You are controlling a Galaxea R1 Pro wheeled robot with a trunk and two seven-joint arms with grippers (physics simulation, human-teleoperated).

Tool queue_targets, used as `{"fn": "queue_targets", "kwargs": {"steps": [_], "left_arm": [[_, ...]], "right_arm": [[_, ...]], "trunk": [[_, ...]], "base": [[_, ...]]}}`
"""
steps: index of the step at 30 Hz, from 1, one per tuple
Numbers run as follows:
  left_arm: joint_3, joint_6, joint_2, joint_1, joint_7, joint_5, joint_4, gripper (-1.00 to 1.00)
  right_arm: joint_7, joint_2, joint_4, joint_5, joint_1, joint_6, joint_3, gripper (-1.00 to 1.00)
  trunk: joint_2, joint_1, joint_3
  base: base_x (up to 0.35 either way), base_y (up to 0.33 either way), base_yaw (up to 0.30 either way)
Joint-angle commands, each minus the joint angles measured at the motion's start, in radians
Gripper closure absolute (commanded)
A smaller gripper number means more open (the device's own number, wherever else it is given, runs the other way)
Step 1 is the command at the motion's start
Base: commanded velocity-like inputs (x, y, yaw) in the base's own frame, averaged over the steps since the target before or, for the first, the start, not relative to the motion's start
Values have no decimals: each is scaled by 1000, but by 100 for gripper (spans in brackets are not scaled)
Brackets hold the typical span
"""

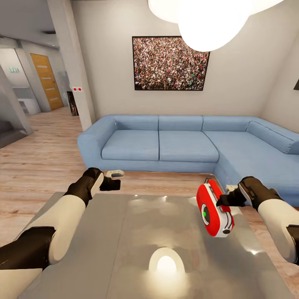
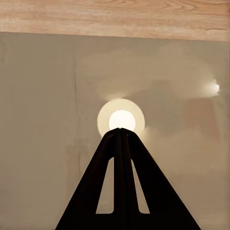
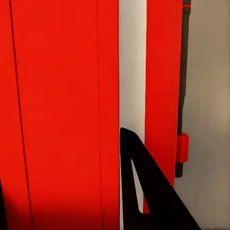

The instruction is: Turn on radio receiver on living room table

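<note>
Room (image 1: 257,83) first: beige walls, light plank floor (image 1: 45,158), a blue L-shaped sofa (image 1: 182,143) against the far wall, a framed crowd picture (image 1: 170,63) above it, and a white pendant lamp (image 1: 207,20) hanging at the top of my head view. An orange-brown door (image 1: 47,81) stands down the corridor on the left.

Next, the table (image 1: 124,249): glossy grey top directly below me, split by a seam into two panels, with the lamp's bright reflection near its front middle. The same reflection shows in my left wrist view on the table surface (image 2: 43,120).

Radio receiver (image 1: 214,208): red body with white trim, held up above the right part of the table, tilted on edge, its round dial facing left with a green centre. In the right wrist view its red side (image 3: 62,110) is very close, a white band running between two red panels.

My right gripper (image 1: 224,200) is closed against the radio's right side and holds it; one dark finger (image 3: 148,191) lies against the red casing.

My left gripper (image 1: 117,180) hovers over the table's far left edge, holding nothing; its fingers (image 2: 120,182) are pressed fully together.
</note>
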Motion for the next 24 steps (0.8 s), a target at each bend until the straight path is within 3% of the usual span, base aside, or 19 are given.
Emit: {"fn": "queue_targets", "kwargs": {"steps": [1, 24], "left_arm": [[0, 0, 0, 0, 0, 0, 0, 100], [0, 0, 0, 0, 0, 0, 22, 100]], "right_arm": [[0, 1, 5, -5, 0, -5, -2, 100], [-7, 25, 161, -2, 0, -162, -2, 100]], "trunk": [[0, 0, 0], [0, 0, 0]], "base": [[0, 0, 0], [0, 0, 0]]}}
